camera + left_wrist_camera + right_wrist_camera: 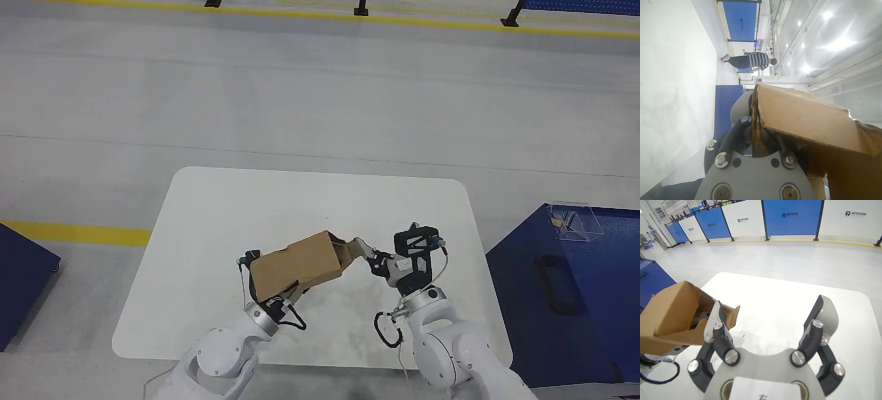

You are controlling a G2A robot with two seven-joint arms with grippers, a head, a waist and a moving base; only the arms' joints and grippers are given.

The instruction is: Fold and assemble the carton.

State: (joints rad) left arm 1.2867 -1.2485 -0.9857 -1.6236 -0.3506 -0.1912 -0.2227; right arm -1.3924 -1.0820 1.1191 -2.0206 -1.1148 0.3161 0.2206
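While my left gripper (756, 135) pinches a wall of the carton (300, 265) over the desk (220, 220) near its front edge, my right gripper (770, 308) has its fingers (816, 311) spread at the open end. I judge the body formed and the end flaps not yet closed.

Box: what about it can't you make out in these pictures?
- Inside of the box: right wrist view, shadowed, partly behind the right hand.
- Its underside: top view, covered by its own top face.
- Where the left hand grips: left wrist view, cardboard covers it.
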